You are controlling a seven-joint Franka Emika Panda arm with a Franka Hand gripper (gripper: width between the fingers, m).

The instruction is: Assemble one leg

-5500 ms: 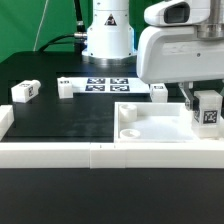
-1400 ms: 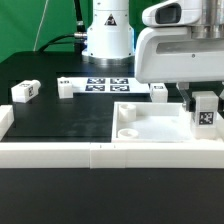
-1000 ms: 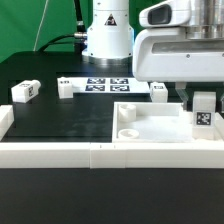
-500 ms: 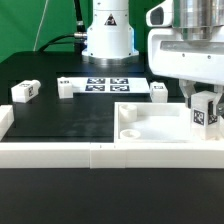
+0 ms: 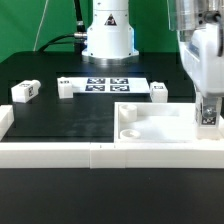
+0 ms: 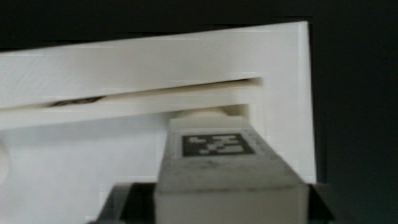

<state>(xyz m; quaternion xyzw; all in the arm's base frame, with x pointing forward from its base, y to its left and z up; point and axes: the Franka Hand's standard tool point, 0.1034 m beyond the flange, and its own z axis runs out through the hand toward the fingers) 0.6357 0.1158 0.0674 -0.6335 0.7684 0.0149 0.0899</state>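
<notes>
My gripper point(image 5: 208, 110) is shut on a leg point(image 5: 209, 116), a small white block with a black-and-white tag, and holds it upright at the right corner of the large white recessed panel point(image 5: 150, 128). In the wrist view the leg point(image 6: 221, 150) sits between the dark fingers point(image 6: 135, 204), with its far end against the panel's edge point(image 6: 143, 70) by a slot. My gripper point(image 6: 222, 203) shows only at the fingertips there. Three more legs lie on the black table: one at the exterior view's left point(image 5: 25, 91), one by the marker board point(image 5: 66, 87) and one behind the panel point(image 5: 158, 92).
The marker board point(image 5: 105, 84) lies at the back in front of the robot base point(image 5: 107, 35). A low white wall point(image 5: 50, 152) runs along the front and turns up at the left edge.
The wrist has turned about its upright axis, so the hand now shows its narrow side. The leg stays gripped at the panel's right corner.
</notes>
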